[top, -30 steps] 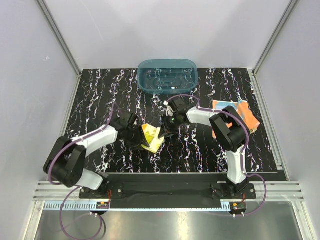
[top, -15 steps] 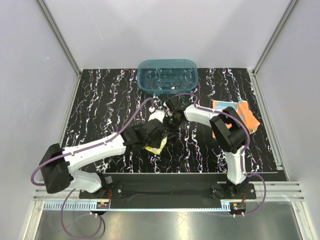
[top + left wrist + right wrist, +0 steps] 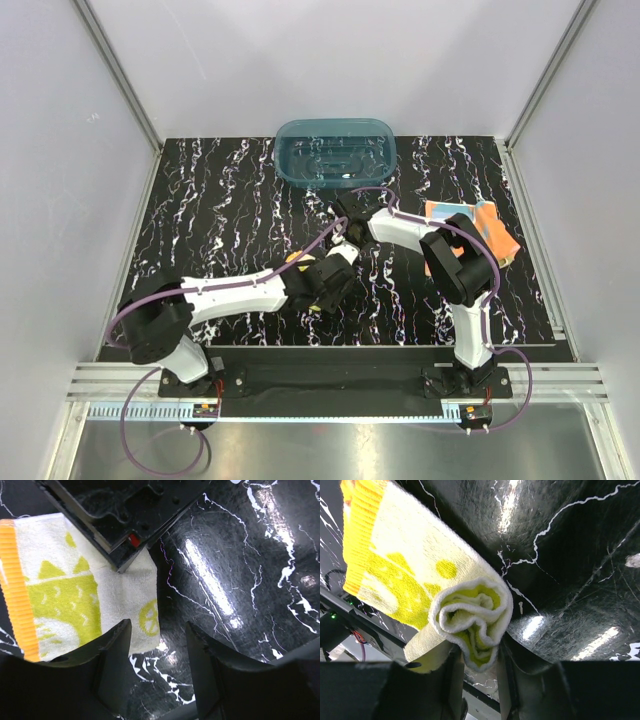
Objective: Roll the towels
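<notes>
- Left fingers: spread, gripping nothing, straddling a loose corner of the soft yellow terry towel at the centre of the black marbled counter.
- Right fingers: pinching that towel's rolled end.
- Risk: only the end is held, so the roll may unwind or slip; the two arms work close and could collide.
- Orange dotted cloth towel: far right, unrolled.
- Teal translucent plastic tub: far edge.
</notes>
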